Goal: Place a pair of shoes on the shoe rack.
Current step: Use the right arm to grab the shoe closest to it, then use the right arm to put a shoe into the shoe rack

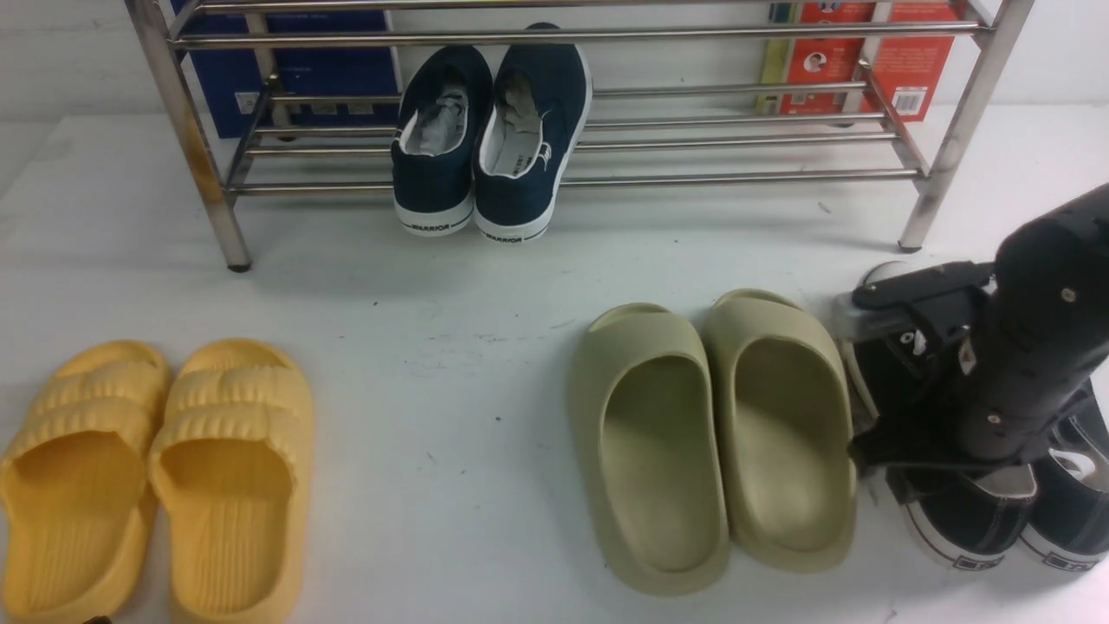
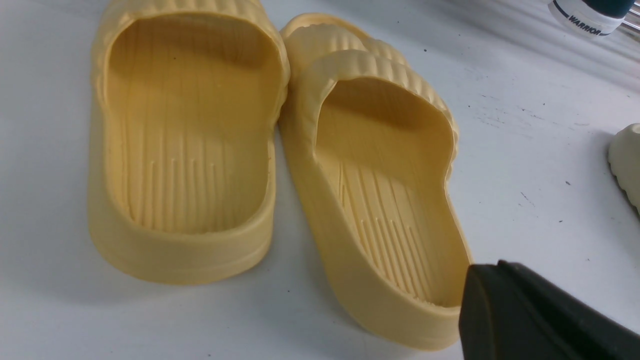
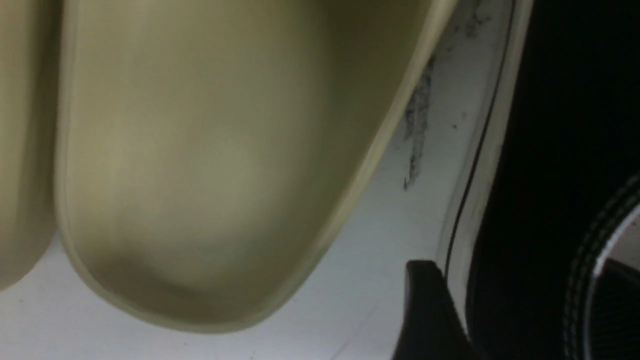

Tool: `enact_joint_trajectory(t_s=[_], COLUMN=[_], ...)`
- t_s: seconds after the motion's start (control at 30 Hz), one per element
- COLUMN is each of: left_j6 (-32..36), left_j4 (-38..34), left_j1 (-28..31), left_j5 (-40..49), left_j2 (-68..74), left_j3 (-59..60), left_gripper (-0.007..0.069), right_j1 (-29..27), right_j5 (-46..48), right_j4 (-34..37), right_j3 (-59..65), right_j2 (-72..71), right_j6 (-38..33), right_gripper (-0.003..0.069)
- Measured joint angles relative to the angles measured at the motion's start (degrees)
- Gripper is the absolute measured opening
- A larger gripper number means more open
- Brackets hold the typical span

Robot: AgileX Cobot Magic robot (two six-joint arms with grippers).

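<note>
The pair of shoes, black with white soles, stands at the front right: one shoe [image 1: 962, 520] beside the olive slides and the other [image 1: 1070, 524] at the picture's edge. My right gripper [image 1: 901, 468] reaches down onto the nearer shoe. In the right wrist view the right gripper [image 3: 515, 270] is open. One finger [image 3: 425, 310] lies outside against the white sole [image 3: 475, 200], the other [image 3: 617, 300] inside the shoe's opening. The steel shoe rack [image 1: 736, 178] stands at the back. The left gripper [image 2: 480, 285] is shut, next to the heel of a yellow slide [image 2: 380, 200].
A pair of navy slip-on sneakers [image 1: 485, 139] marked WARRIOR leans on the rack's lowest bars. Olive slides [image 1: 710, 433] lie right beside the black shoes and yellow slides [image 1: 156, 468] at the front left. A blue box [image 1: 295, 69] and a red box [image 1: 866, 61] stand behind the rack.
</note>
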Motion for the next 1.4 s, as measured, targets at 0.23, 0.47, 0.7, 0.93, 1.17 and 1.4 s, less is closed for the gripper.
enact_joint_trajectory(t_s=[0.23, 0.47, 0.7, 0.93, 1.17, 1.4], left_j6=[0.0, 0.0, 0.0, 0.0, 0.0, 0.0], left_j4=[0.0, 0.0, 0.0, 0.0, 0.0, 0.0], left_j1=[0.0, 0.0, 0.0, 0.0, 0.0, 0.0], left_j5=[0.0, 0.0, 0.0, 0.0, 0.0, 0.0], left_j2=[0.0, 0.0, 0.0, 0.0, 0.0, 0.0], left_j3=[0.0, 0.0, 0.0, 0.0, 0.0, 0.0], left_gripper=[0.0019, 0.0027, 0.0036, 0.0041, 0.0047, 0.0052], right_j1=[0.0, 0.0, 0.2, 0.2, 0.2, 0.3], right_j5=[-0.2, 3.5, 8.8, 11.3, 11.3, 10.4], right_j4=[1.0, 5.8, 9.5, 11.3, 13.0, 12.9], right_j3=[-0.1, -0.1, -3.7, -13.4, -28.7, -45.1], right_j2=[1.2, -5.2, -12.6, -8.3, 4.4, 16.3], right_j6=[-0.3, -0.4, -1.5, -6.4, -10.6, -11.4], right_gripper=[0.0052, 0.0015, 0.002, 0.002, 0.002, 0.0022])
